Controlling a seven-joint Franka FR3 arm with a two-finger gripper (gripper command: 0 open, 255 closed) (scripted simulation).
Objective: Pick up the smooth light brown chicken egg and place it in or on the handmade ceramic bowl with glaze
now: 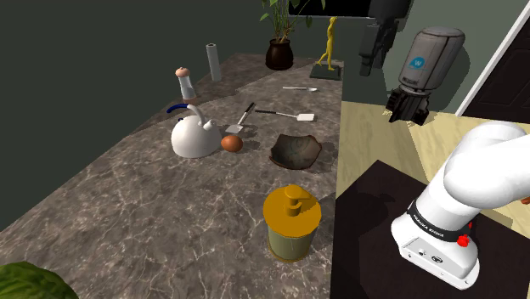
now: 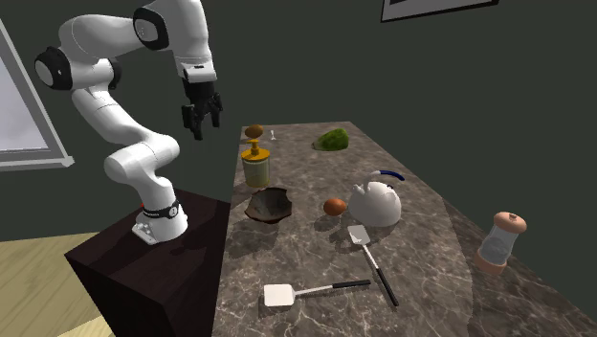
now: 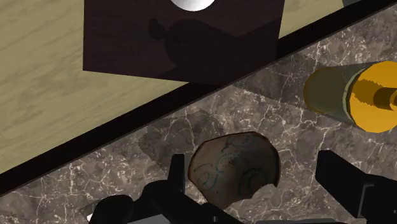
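Your black claw (image 2: 201,123) hangs wide and empty upper left above the marbled desk's (image 2: 316,258) edge, smooth brown egg (image 2: 334,206) mid-frame.

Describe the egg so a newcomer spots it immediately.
On the dark marbled counter, find the white kettle with the blue handle. The egg lies close beside it, between the kettle and the dark jagged-rimmed bowl. It is the only small, smooth, orange-brown oval there.
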